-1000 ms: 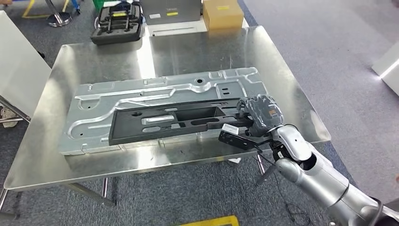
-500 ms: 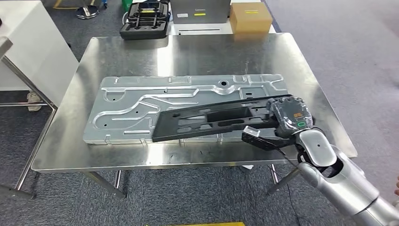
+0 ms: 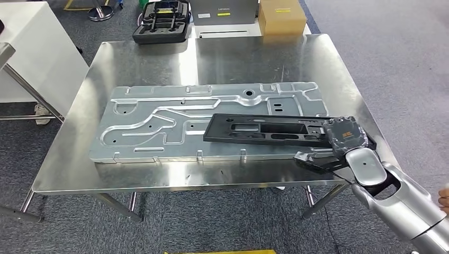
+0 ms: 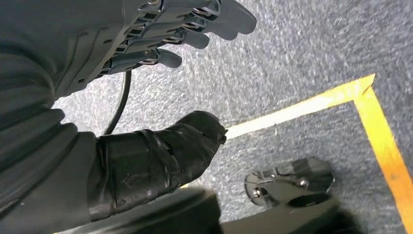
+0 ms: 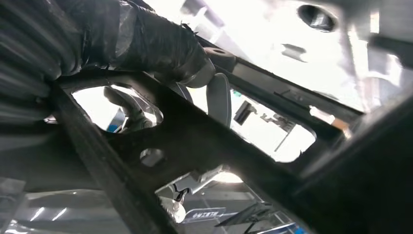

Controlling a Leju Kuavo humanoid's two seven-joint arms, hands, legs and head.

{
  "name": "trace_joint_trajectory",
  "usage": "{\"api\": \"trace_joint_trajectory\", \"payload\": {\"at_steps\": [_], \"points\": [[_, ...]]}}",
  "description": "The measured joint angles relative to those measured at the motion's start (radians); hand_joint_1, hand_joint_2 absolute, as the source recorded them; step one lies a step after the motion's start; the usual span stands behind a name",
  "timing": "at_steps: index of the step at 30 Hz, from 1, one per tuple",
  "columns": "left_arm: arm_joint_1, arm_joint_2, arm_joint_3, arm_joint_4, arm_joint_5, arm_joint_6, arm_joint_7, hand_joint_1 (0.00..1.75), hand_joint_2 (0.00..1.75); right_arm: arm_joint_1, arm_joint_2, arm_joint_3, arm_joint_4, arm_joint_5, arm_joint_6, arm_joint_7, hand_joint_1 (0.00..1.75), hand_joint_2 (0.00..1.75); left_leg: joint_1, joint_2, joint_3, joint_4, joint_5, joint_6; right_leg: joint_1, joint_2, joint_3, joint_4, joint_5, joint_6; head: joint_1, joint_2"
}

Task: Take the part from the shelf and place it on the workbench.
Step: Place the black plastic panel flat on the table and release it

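Note:
A long black plastic part [image 3: 265,129] with cut-outs lies across the near right of the steel workbench [image 3: 159,58], partly over a large stamped silver metal panel [image 3: 174,114]. My right hand [image 3: 345,135] grips the part's right end near the bench's right edge. In the right wrist view the black part [image 5: 204,146] runs close across the picture with my right hand's thumb [image 5: 160,44] on top and fingers [image 5: 127,105] showing through a cut-out. My left hand [image 4: 185,29] hangs over the carpet, fingers spread, holding nothing.
At the bench's far side stand a black moulded case [image 3: 161,21], a grey box [image 3: 225,10] and a cardboard box [image 3: 281,16]. A white table [image 3: 32,53] stands to the left. Yellow floor tape [image 4: 341,97] marks the carpet.
The camera has shifted a little. My right hand has carried the black part to the right and levelled it, so it now lies nearly parallel to the bench's front edge.

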Motion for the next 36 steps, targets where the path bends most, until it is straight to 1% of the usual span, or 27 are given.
{"api": "trace_joint_trajectory", "payload": {"at_steps": [1, 4, 5, 6, 7, 9, 10, 11, 12, 13, 15, 16, 17, 19, 20, 21, 22, 24, 25, 26, 27, 29, 30, 31, 32, 35, 36], "points": [[-0.001, 0.000, 0.000, 0.000, -0.001, 0.005, -0.001, 0.00, 1.75, 0.002, -0.006, 0.000, 0.007, 0.006, 0.002, 0.001, 1.75, 1.75, -0.003, 0.000, 0.015, -0.031, 0.005, 0.004, 0.001, 0.000, 0.001, -0.001, 0.000, 0.005, 0.000, 0.000], [0.000, -0.001, 0.000, 0.000, -0.009, 0.029, -0.007, 0.00, 1.75, 0.019, -0.023, 0.000, 0.023, 0.015, -0.010, -0.006, 1.75, 1.75, -0.003, 0.000, 0.025, -0.051, 0.009, 0.012, -0.001, 0.000, 0.005, -0.008, 0.002, 0.024, 0.002, 0.000], [0.000, -0.001, 0.000, 0.000, -0.014, 0.039, -0.011, 0.00, 1.75, 0.028, -0.029, -0.002, 0.026, 0.016, -0.026, -0.014, 1.75, 1.75, -0.001, 0.001, 0.030, -0.061, 0.014, 0.018, -0.001, 0.000, 0.002, 0.001, -0.006, 0.029, 0.004, 0.000], [0.000, -0.002, 0.000, 0.000, -0.019, 0.048, -0.015, 0.00, 1.75, 0.036, -0.035, -0.003, 0.028, 0.018, -0.046, -0.024, 1.75, 1.75, 0.001, 0.002, 0.036, -0.070, 0.019, 0.023, -0.001, 0.000, -0.008, 0.027, -0.024, 0.031, 0.008, 0.000], [-0.001, -0.002, 0.000, 0.000, -0.023, 0.055, -0.018, 0.00, 1.75, 0.045, -0.039, -0.004, 0.030, 0.021, -0.066, -0.033, 1.75, 1.75, 0.003, 0.003, 0.040, -0.076, 0.022, 0.027, -0.001, 0.000, -0.029, 0.074, -0.052, 0.033, 0.013, 0.000], [-0.002, -0.002, 0.000, 0.000, -0.026, 0.061, -0.023, 0.00, 1.75, 0.062, -0.044, -0.004, 0.032, 0.030, -0.094, -0.048, 1.75, 1.75, 0.001, 0.004, 0.041, -0.077, 0.022, 0.031, 0.001, 0.001, -0.086, 0.195, -0.108, 0.036, 0.022, 0.000], [-0.002, -0.003, 0.000, 0.000, -0.027, 0.062, -0.025, 0.00, 1.75, 0.072, -0.045, -0.004, 0.032, 0.034, -0.100, -0.054, 1.75, 1.75, 0.001, 0.004, 0.041, -0.076, 0.022, 0.032, 0.000, 0.001, -0.105, 0.235, -0.117, 0.038, 0.026, 0.000], [-0.001, -0.004, 0.000, 0.000, -0.027, 0.064, -0.028, 0.00, 1.75, 0.080, -0.045, -0.004, 0.033, 0.039, -0.105, -0.059, 1.75, 1.75, 0.001, 0.004, 0.041, -0.074, 0.020, 0.032, -0.002, 0.000, -0.107, 0.240, -0.108, 0.040, 0.030, 0.000], [0.000, -0.005, 0.000, 0.000, -0.027, 0.067, -0.033, 0.00, 1.75, 0.086, -0.046, -0.005, 0.033, 0.044, -0.109, -0.064, 1.75, 1.75, 0.001, 0.004, 0.041, -0.070, 0.018, 0.030, -0.003, 0.000, -0.091, 0.207, -0.082, 0.042, 0.033, 0.000], [0.000, -0.006, 0.000, 0.000, -0.028, 0.071, -0.037, 0.00, 1.75, 0.088, -0.046, -0.005, 0.033, 0.049, -0.112, -0.068, 1.75, 1.75, 0.002, 0.004, 0.040, -0.065, 0.014, 0.027, -0.006, -0.001, -0.059, 0.144, -0.049, 0.044, 0.038, 0.000], [-0.002, -0.006, 0.000, 0.000, -0.027, 0.076, -0.045, 0.00, 1.75, 0.090, -0.048, -0.005, 0.033, 0.055, -0.118, -0.074, 0.87, 0.87, -0.002, 0.003, 0.036, -0.049, 0.005, 0.018, -0.007, -0.001, -0.003, 0.036, -0.013, 0.042, 0.045, 0.000], [-0.003, -0.006, 0.000, 0.000, -0.026, 0.077, -0.048, 0.00, 1.75, 0.092, -0.049, -0.006, 0.032, 0.057, -0.120, -0.077, 0.44, 0.44, -0.004, 0.002, 0.034, -0.043, 0.001, 0.013, -0.006, -0.001, 0.010, 0.011, -0.010, 0.037, 0.048, 0.000], [-0.003, -0.005, 0.000, 0.000, -0.024, 0.079, -0.052, 0.00, 1.75, 0.095, -0.050, -0.006, 0.032, 0.060, -0.121, -0.079, 0.00, 0.00, -0.006, 0.001, 0.033, -0.040, -0.001, 0.009, -0.004, 0.000, 0.012, 0.007, -0.014, 0.031, 0.050, 0.000], [-0.003, -0.005, 0.000, 0.000, -0.016, 0.087, -0.061, 0.00, 1.75, 0.102, -0.050, -0.006, 0.031, 0.065, -0.124, -0.083, 0.00, 0.00, -0.005, 0.000, 0.030, -0.038, -0.003, 0.002, -0.004, -0.001, 0.011, 0.005, -0.011, 0.017, 0.051, 0.001], [-0.002, -0.005, 0.000, 0.000, -0.013, 0.092, -0.063, 0.00, 1.75, 0.104, -0.051, -0.007, 0.031, 0.067, -0.128, -0.084, 0.00, 0.00, -0.004, 0.000, 0.026, -0.029, -0.011, -0.003, -0.005, -0.001, 0.012, 0.004, -0.009, 0.011, 0.051, 0.002], [-0.003, -0.004, 0.000, 0.000, -0.010, 0.100, -0.062, 0.00, 1.75, 0.107, -0.051, -0.008, 0.031, 0.068, -0.134, -0.086, 0.00, 0.00, -0.002, 0.001, 0.015, -0.003, -0.029, -0.009, -0.006, -0.002, 0.012, 0.002, -0.008, 0.005, 0.050, 0.002], [-0.003, -0.004, 0.000, 0.000, -0.006, 0.108, -0.058, 0.00, 1.31, 0.110, -0.051, -0.010, 0.030, 0.070, -0.142, -0.088, 0.00, 0.00, -0.001, 0.002, -0.007, 0.044, -0.058, -0.014, -0.007, -0.002, 0.012, 0.001, -0.007, 0.001, 0.050, 0.003], [-0.003, -0.005, 0.000, 0.000, 0.002, 0.122, -0.046, 0.00, 0.44, 0.117, -0.051, -0.014, 0.030, 0.077, -0.157, -0.098, 0.00, 0.00, 0.001, 0.002, -0.067, 0.175, -0.120, -0.020, -0.006, -0.003, 0.011, 0.001, -0.007, -0.003, 0.049, 0.003], [-0.003, -0.006, 0.000, 0.000, 0.009, 0.127, -0.038, 0.00, 0.00, 0.117, -0.049, -0.014, 0.030, 0.084, -0.161, -0.110, 0.00, 0.00, 0.002, 0.002, -0.092, 0.225, -0.135, -0.020, -0.005, -0.003, 0.010, 0.001, -0.007, -0.003, 0.049, 0.003], [-0.004, -0.007, 0.001, 0.000, 0.018, 0.131, -0.028, 0.00, 0.00, 0.110, -0.045, -0.011, 0.031, 0.094, -0.162, -0.126, 0.00, 0.00, 0.002, 0.002, -0.101, 0.241, -0.129, -0.019, -0.004, -0.002, 0.010, 0.001, -0.007, -0.004, 0.049, 0.003], [-0.009, -0.008, 0.002, 0.000, 0.026, 0.133, -0.016, 0.00, 0.00, 0.095, -0.039, -0.006, 0.033, 0.103, -0.162, -0.144, 0.00, 0.00, 0.002, 0.002, -0.092, 0.219, -0.105, -0.016, -0.003, 0.000, 0.010, 0.001, -0.007, -0.004, 0.049, 0.003], [-0.031, -0.011, 0.007, 0.000, 0.042, 0.134, 0.010, 0.00, 0.00, 0.047, -0.015, 0.011, 0.042, 0.117, -0.163, -0.173, 0.00, 0.00, -0.002, 0.002, -0.032, 0.087, -0.034, 0.000, -0.002, 0.004, 0.011, 0.001, -0.007, -0.003, 0.049, 0.003], [-0.044, -0.011, 0.012, 0.000, 0.047, 0.133, 0.018, 0.00, 0.00, 0.023, -0.003, 0.021, 0.047, 0.119, -0.166, -0.179, 0.00, 0.00, -0.005, 0.002, -0.003, 0.023, -0.011, 0.008, 0.000, 0.006, 0.011, 0.001, -0.006, -0.001, 0.049, 0.003], [-0.056, -0.012, 0.016, 0.000, 0.052, 0.131, 0.022, 0.00, 0.00, 0.003, 0.008, 0.029, 0.052, 0.120, -0.171, -0.182, 0.00, 0.00, -0.009, 0.002, 0.017, -0.022, 0.002, 0.014, 0.001, 0.005, 0.011, 0.000, -0.005, 0.002, 0.049, 0.003], [-0.065, -0.012, 0.022, 0.000, 0.057, 0.130, 0.023, 0.00, 0.00, -0.011, 0.016, 0.037, 0.056, 0.118, -0.178, -0.184, 0.00, 0.00, -0.011, 0.002, 0.025, -0.041, 0.004, 0.017, 0.000, 0.004, 0.011, -0.003, -0.003, 0.007, 0.050, 0.003], [-0.075, -0.016, 0.038, -0.001, 0.078, 0.126, 0.020, 0.00, 0.00, -0.041, 0.034, 0.057, 0.066, 0.115, -0.199, -0.192, 0.00, 0.00, -0.007, 0.000, 0.034, -0.064, 0.016, 0.022, 0.001, 0.002, 0.013, -0.011, -0.001, 0.023, 0.051, 0.003], [-0.076, -0.017, 0.043, -0.001, 0.085, 0.125, 0.022, 0.00, 0.00, -0.054, 0.039, 0.064, 0.069, 0.115, -0.207, -0.195, 0.00, 0.00, -0.004, 0.001, 0.038, -0.074, 0.023, 0.025, 0.001, 0.002, 0.006, 0.004, -0.013, 0.026, 0.053, 0.003]]}}
